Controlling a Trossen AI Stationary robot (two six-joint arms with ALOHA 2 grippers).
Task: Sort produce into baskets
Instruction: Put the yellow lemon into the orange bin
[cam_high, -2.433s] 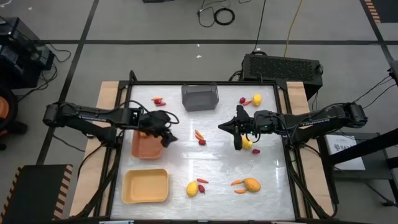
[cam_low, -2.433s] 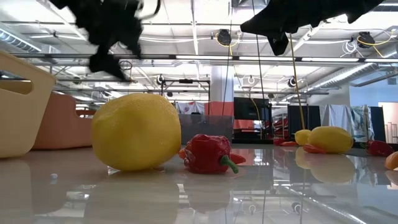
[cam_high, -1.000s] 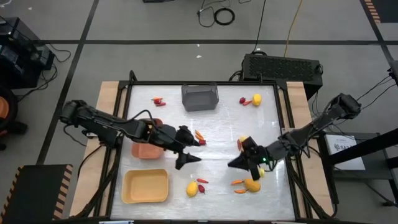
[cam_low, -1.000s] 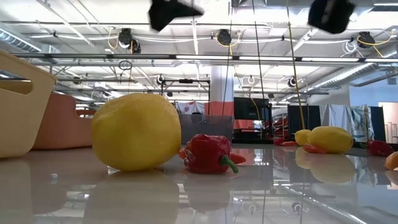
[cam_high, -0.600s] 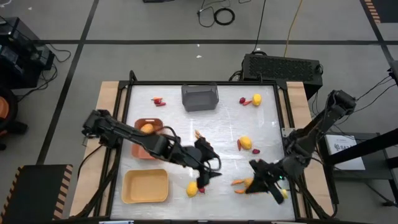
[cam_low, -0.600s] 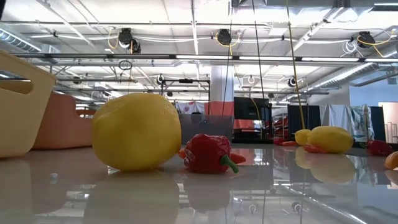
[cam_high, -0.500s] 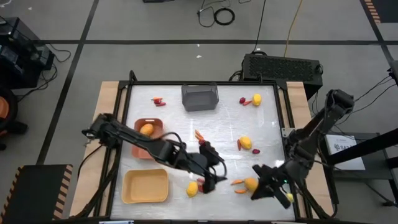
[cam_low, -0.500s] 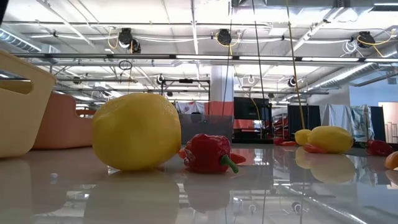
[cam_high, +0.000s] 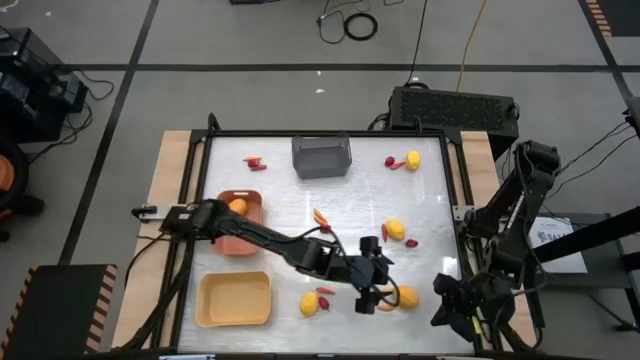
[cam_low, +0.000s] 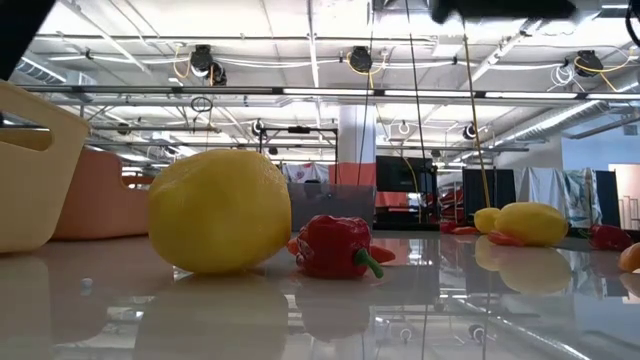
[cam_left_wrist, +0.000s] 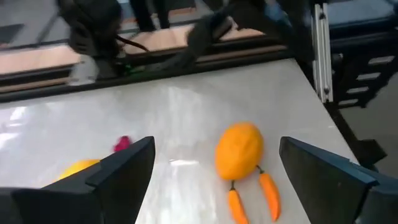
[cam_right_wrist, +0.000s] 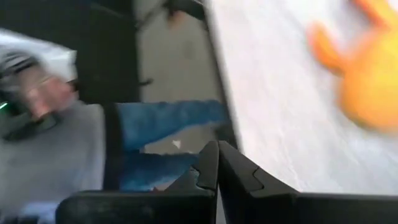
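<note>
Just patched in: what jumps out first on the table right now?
The left arm stretches across the table, its gripper open beside an orange fruit and two carrots near the front edge. The right gripper is over the table's front right corner, jaws shut. One fruit already lies in the orange tray.

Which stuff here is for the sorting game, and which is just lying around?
For the job: orange fruit, lemon, orange-brown tray, pale yellow tray, grey bin.

Just lying about: black box behind the table, cable coil on the floor.
</note>
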